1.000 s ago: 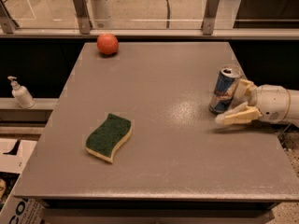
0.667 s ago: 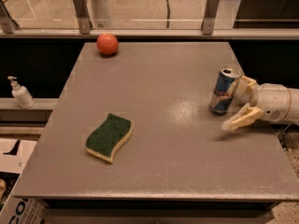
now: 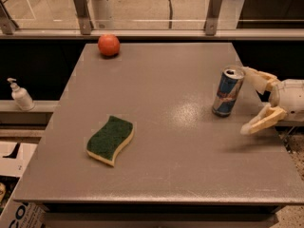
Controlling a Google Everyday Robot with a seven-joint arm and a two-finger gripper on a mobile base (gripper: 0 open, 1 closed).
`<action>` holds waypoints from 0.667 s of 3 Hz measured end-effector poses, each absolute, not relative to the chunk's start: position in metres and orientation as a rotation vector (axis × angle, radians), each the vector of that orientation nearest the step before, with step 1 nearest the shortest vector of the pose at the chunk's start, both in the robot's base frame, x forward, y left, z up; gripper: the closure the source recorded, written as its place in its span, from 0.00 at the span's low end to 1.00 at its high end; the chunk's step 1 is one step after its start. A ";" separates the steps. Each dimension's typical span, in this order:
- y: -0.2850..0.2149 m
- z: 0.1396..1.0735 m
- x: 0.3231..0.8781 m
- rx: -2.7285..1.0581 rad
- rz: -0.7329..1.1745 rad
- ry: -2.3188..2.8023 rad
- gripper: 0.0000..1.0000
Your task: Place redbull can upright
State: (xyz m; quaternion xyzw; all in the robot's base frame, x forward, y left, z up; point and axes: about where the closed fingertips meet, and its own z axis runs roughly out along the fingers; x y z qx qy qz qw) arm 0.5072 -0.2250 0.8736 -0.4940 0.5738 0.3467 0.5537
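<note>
The redbull can, blue and silver with a shiny top, stands upright on the grey table near its right edge. My gripper reaches in from the right. It is open, with one cream finger behind the can's top and the other finger lower to the can's right. The can stands free just left of the fingers, not held.
A green sponge lies at the table's front left. A red-orange ball sits at the back left corner. A white pump bottle stands on a ledge off the left edge. A glass railing runs behind the table.
The fingers have stayed open and the gripper has drawn slightly right, away from the can. The can stays upright where it was.
</note>
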 end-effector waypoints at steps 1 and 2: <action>-0.239 0.887 0.489 -1.206 0.767 1.363 0.00; -0.271 0.899 0.456 -1.210 0.670 1.395 0.00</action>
